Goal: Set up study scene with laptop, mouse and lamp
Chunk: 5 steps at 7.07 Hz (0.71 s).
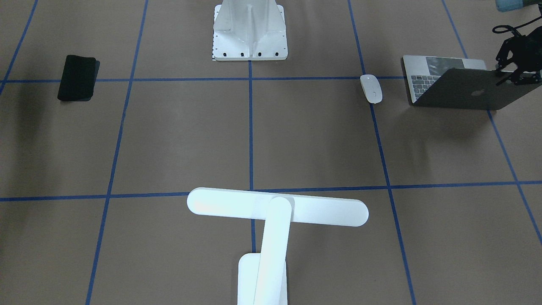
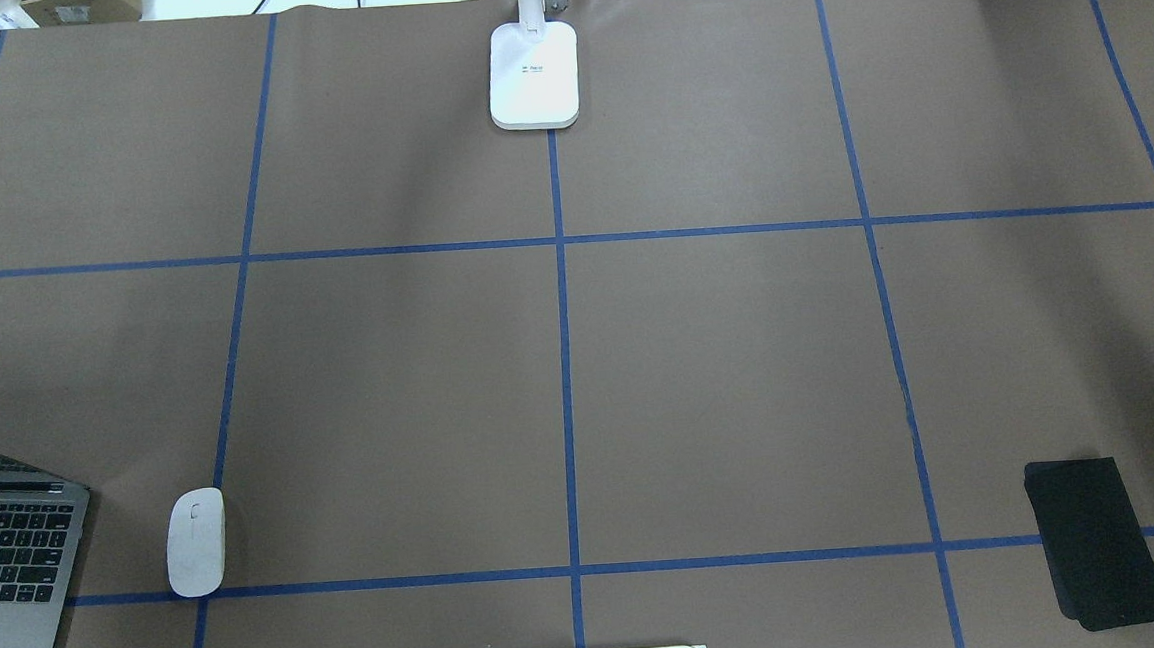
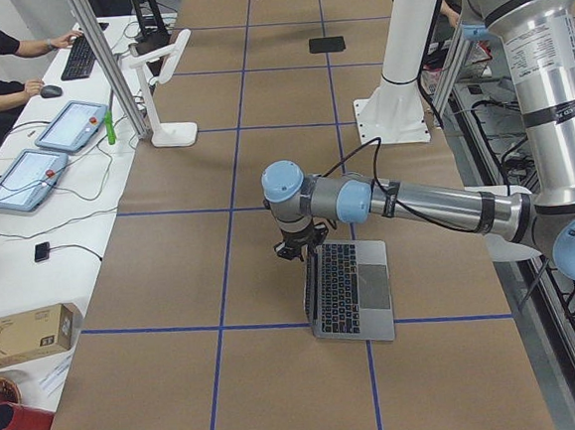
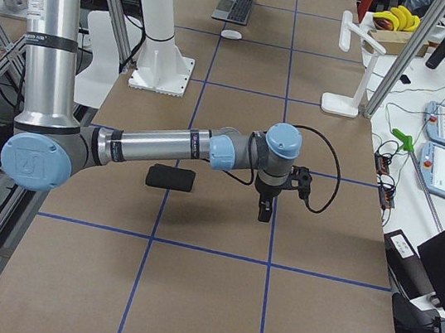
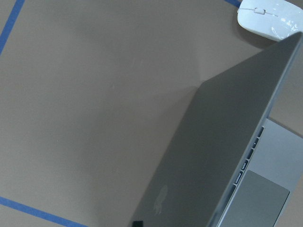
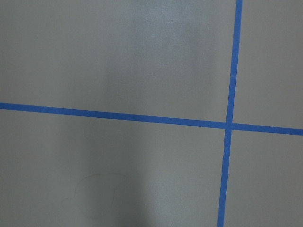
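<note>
The space-grey laptop (image 1: 461, 91) stands partly open at the table's left end, its logo lid facing away from the robot; it also shows in the overhead view (image 2: 10, 559). My left gripper (image 1: 509, 75) sits at the lid's top edge and is still closing on it; the left wrist view shows the lid (image 5: 213, 156) close up. The white mouse (image 1: 371, 88) lies beside the laptop. The white lamp (image 1: 277, 206) stands at the far edge on its base (image 2: 534, 76). My right gripper (image 4: 264, 210) points down over bare table; it is open.
A black mat (image 2: 1096, 543) lies near the robot's right side, close to the right arm (image 4: 159, 144). The white bolted bracket (image 1: 250, 29) stands at the robot's base. Blue tape lines cross the brown table (image 2: 721, 385). Operators' desks flank the far edge.
</note>
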Each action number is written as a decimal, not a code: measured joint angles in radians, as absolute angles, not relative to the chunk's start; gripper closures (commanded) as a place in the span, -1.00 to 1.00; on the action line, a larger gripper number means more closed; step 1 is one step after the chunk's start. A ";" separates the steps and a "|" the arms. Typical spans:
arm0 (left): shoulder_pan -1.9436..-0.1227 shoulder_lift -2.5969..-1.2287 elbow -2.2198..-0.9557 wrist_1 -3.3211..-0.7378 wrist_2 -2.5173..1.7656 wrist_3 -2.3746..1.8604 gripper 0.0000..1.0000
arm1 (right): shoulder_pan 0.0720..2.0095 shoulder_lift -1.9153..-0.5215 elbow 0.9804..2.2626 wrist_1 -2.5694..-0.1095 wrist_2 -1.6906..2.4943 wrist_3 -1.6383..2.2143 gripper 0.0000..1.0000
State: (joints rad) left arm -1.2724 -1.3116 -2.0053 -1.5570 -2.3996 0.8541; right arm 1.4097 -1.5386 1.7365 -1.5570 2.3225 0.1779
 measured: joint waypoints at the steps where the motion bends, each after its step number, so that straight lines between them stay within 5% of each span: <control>1: -1.272 -1.316 -2.003 -1.557 -2.399 0.854 0.46 | 1.410 -1.539 1.736 -1.557 2.322 0.178 -1.00; 5: -1.277 -1.317 -2.001 -1.556 -2.399 0.853 0.79 | 1.410 -1.540 1.738 -1.557 2.322 0.178 -1.00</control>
